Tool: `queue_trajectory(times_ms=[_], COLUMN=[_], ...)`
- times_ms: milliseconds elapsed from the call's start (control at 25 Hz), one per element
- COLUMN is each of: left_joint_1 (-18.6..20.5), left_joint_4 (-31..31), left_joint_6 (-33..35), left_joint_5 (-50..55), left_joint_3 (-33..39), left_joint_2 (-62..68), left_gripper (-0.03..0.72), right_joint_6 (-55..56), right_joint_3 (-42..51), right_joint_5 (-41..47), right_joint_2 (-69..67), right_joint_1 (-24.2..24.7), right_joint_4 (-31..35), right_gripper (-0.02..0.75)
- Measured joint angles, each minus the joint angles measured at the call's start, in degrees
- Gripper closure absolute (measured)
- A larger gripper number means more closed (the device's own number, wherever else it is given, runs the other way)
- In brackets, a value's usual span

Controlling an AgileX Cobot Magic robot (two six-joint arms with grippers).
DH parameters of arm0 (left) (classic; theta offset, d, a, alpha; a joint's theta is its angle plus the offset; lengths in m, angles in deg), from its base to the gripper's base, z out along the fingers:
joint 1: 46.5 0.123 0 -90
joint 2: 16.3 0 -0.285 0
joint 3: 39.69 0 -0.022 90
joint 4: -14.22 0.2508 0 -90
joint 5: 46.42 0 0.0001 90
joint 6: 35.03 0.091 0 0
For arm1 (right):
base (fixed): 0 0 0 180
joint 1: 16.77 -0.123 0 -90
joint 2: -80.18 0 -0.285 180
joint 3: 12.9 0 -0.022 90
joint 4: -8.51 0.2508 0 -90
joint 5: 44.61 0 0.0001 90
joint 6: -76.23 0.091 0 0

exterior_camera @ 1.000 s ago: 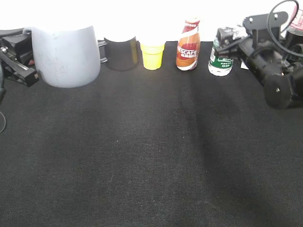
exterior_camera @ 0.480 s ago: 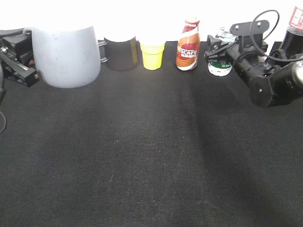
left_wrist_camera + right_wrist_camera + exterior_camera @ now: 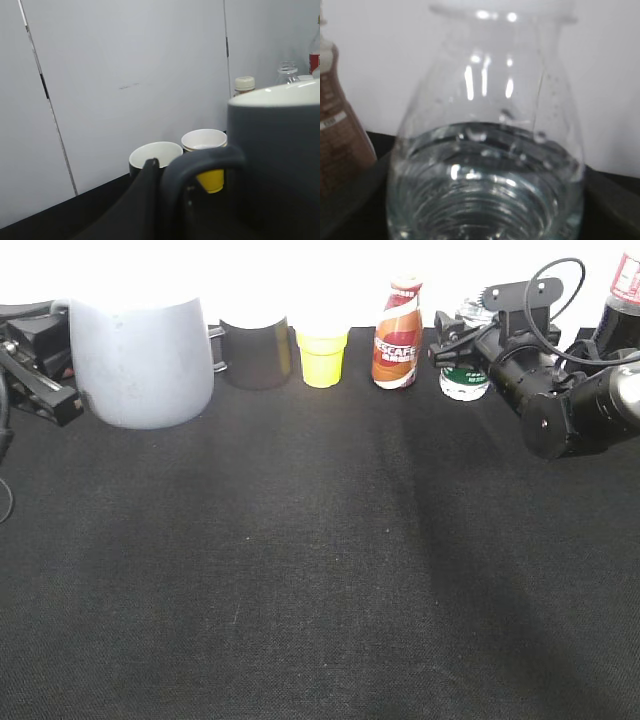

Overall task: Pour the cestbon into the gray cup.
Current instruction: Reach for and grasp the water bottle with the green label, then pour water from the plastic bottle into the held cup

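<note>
The gray cup [image 3: 140,355] is held up over the far left of the black table, and it fills the right of the left wrist view [image 3: 275,160]. My left gripper [image 3: 55,385] is to the left of it at the table's left edge. It is shut on the cup's loop handle [image 3: 200,160], with one dark finger [image 3: 145,200] pressed against the handle. The cestbon [image 3: 463,383] stands uncapped at the back right, its green label partly hidden by my right gripper [image 3: 462,345]. That gripper is open, its fingers on either side of the bottle. The clear bottle [image 3: 485,165] fills the right wrist view, partly full of water.
Along the back wall stand a black mug [image 3: 256,352], a yellow cup [image 3: 322,358], a brown-orange Nescafe bottle [image 3: 398,335] just left of the cestbon, and a cola bottle [image 3: 615,300] at the far right. Black cloth covers the table towards the camera.
My right arm has swung left and reached the cestbon, so its open fingers now sit round the bottle. The left arm and the gray cup have not moved.
</note>
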Motion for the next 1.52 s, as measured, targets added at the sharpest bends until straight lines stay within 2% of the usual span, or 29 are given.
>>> queue_trajectory(times_ms=[200, 320, 440, 640, 1000, 1240, 1520], left_joint_1=[0.00, 0.00, 0.00, 0.00, 0.00, 0.00, 0.00], left_joint_4=[0.00, 0.00, 0.00, 0.00, 0.00, 0.00, 0.00], left_joint_6=[0.00, 0.00, 0.00, 0.00, 0.00, 0.00, 0.00], left_joint_5=[0.00, 0.00, 0.00, 0.00, 0.00, 0.00, 0.00], left_joint_3=[0.00, 0.00, 0.00, 0.00, 0.00, 0.00, 0.00], left_joint_2=[0.00, 0.00, 0.00, 0.00, 0.00, 0.00, 0.00], left_gripper=[0.643, 0.643, 0.643, 0.643, 0.643, 0.643, 0.643], right_joint_6=[0.00, 0.00, 0.05, 0.00, 1.11, 2.42, 6.83], right_joint_3=[0.00, -0.05, -0.12, -1.36, -1.24, 5.41, 12.98], right_joint_5=[0.08, -1.83, -4.19, -3.82, -2.84, -2.57, -3.02], right_joint_2=[-0.58, -2.60, -3.30, -3.72, -3.38, 2.65, 10.64], right_joint_1=[0.00, 0.00, 0.00, 0.00, 0.00, 0.00, -0.05], right_joint_4=[0.45, 0.57, 0.57, 0.73, 0.35, 0.02, -6.87], right_gripper=[0.149, 0.214, 0.216, 0.247, 0.247, 0.247, 0.247])
